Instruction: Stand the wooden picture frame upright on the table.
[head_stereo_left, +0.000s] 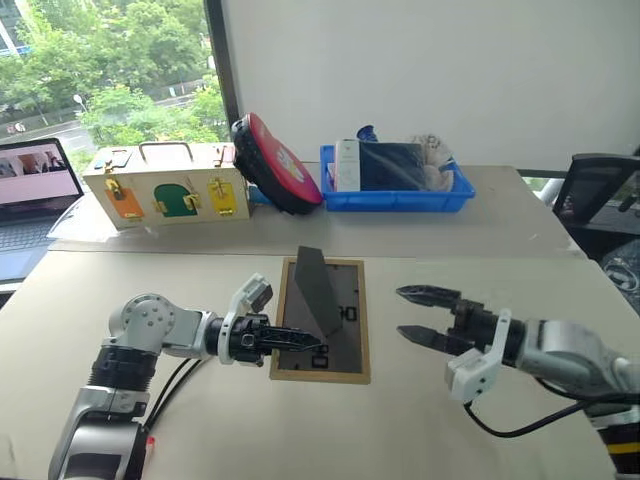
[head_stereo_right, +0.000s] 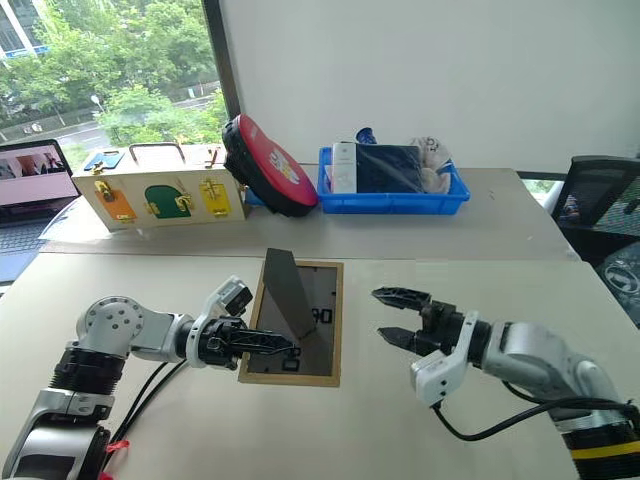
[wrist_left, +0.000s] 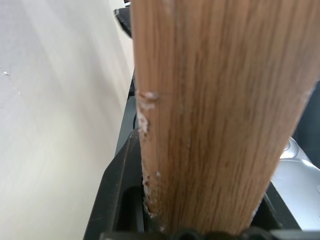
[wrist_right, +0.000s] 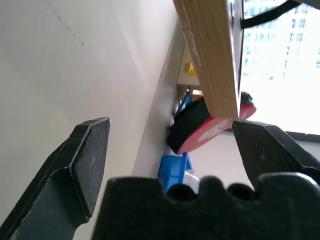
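- A blue tray sits at the far edge of the bench; in it lie a dark flat packet, a white box and some pale crumpled wrapping
- Left of the tray a red and black disc leans, and beside that stands a pale wooden box with coloured doors and a handle
- The picture frame is near the middle of the bench, grey backing up, its hinged stand sticking up
- The left end effector is closed on the frame's near left edge, fingers partly apart around the wood
- The right end effector is spread wide and holds nothing, just beside the frame's right edge, apart from it
- The left wrist view shows the wood grain clamped between the fingers; the right wrist view shows the frame's edge raised off the bench
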